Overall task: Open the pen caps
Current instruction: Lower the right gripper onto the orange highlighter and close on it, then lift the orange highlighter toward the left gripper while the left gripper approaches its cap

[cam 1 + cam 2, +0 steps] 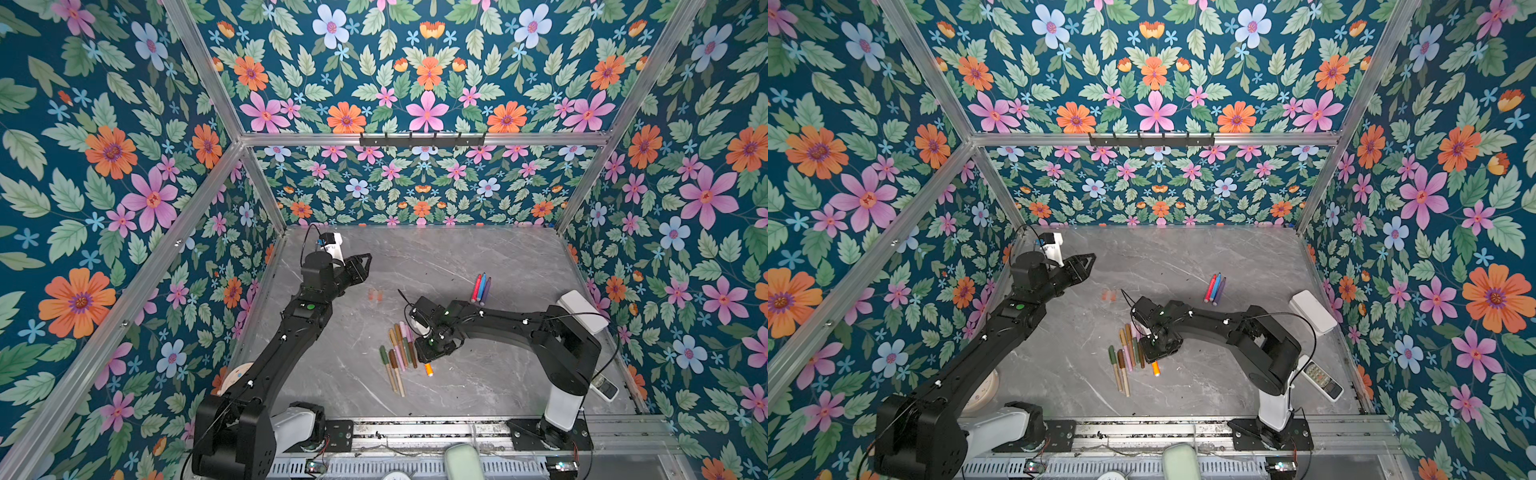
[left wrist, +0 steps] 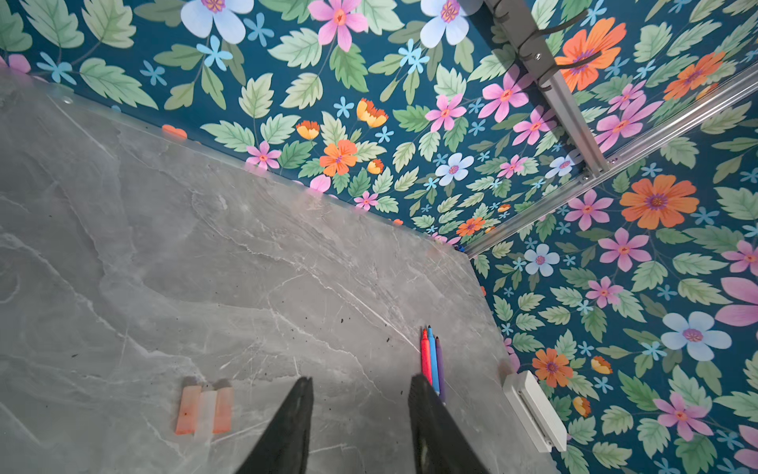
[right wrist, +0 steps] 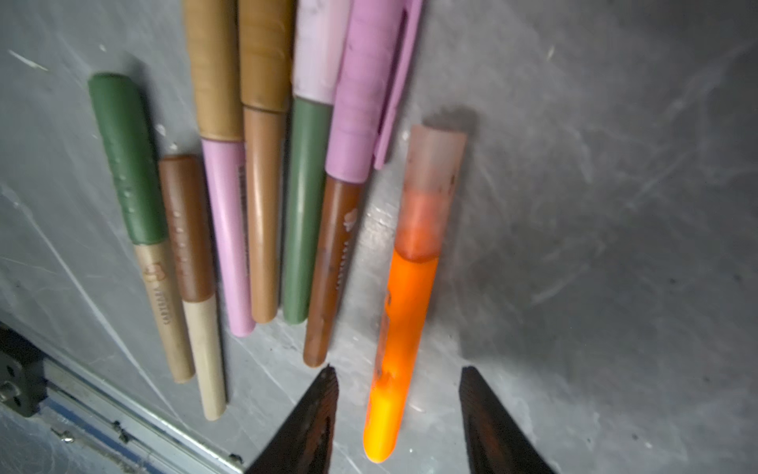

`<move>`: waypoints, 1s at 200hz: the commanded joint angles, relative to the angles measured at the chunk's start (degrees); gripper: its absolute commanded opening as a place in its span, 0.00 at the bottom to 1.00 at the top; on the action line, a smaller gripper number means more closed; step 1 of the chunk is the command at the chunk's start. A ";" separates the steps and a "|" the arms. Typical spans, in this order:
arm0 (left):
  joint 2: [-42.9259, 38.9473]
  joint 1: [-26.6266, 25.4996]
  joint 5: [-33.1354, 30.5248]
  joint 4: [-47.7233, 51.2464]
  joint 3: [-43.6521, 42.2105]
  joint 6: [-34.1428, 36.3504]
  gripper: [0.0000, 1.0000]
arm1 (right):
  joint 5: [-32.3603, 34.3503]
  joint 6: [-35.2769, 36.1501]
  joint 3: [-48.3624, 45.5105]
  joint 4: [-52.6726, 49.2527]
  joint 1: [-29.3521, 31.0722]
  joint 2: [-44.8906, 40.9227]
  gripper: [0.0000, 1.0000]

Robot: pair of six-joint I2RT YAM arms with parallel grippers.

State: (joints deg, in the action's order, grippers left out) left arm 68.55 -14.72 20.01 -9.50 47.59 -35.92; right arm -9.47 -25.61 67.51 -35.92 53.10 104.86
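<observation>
Several muted pens [image 3: 262, 213] in olive, brown, tan and pink lie side by side with their caps on, seen in both top views [image 1: 399, 349] [image 1: 1127, 353]. Beside them lies an orange pen [image 3: 410, 307] with a translucent cap [image 3: 432, 184] on it. My right gripper [image 3: 398, 371] hangs open over the pen's bare end, one finger on each side, not touching. Two pale orange pen caps [image 2: 205, 410] [image 1: 375, 295] lie loose mid-table. Red, blue and purple pens [image 1: 481, 287] [image 2: 431, 361] lie uncapped at the back right. My left gripper [image 2: 361, 379] [image 1: 365, 259] is open and empty, raised at the back left.
A white box [image 1: 582, 309] and a remote control [image 1: 604, 388] sit along the right wall. A round clock [image 1: 235, 376] lies under the left arm. The metal rail [image 1: 415, 428] runs along the table's front edge, close to the muted pens.
</observation>
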 commanded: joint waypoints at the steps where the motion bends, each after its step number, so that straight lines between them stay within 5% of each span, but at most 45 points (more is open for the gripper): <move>1: 0.91 -0.02 2.51 -2.31 -2.04 -2.25 0.42 | 1.10 -1.97 -2.10 -0.49 0.46 -0.94 0.50; 54: 1.91 0.04 6.41 -2.56 -4.21 -3.18 0.42 | 4.43 -2.16 -1.18 -0.71 1.82 1.09 0.48; 106: 1.43 0.04 6.71 -0.53 -4.66 -1.26 0.43 | 13.95 -4.78 4.46 -8.36 4.69 6.19 0.35; 155: 1.54 0.05 7.21 2.33 -3.64 1.51 0.43 | 13.12 -7.09 1.33 -5.80 4.11 4.43 0.26; 200: 0.49 0.08 6.74 2.89 -3.18 1.91 0.43 | 2.07 -4.91 -7.34 4.15 -7.31 -3.54 0.05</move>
State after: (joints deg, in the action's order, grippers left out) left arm 69.69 -14.70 26.83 -6.94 43.88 -35.40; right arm -3.14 -31.73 64.07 -35.75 50.57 104.01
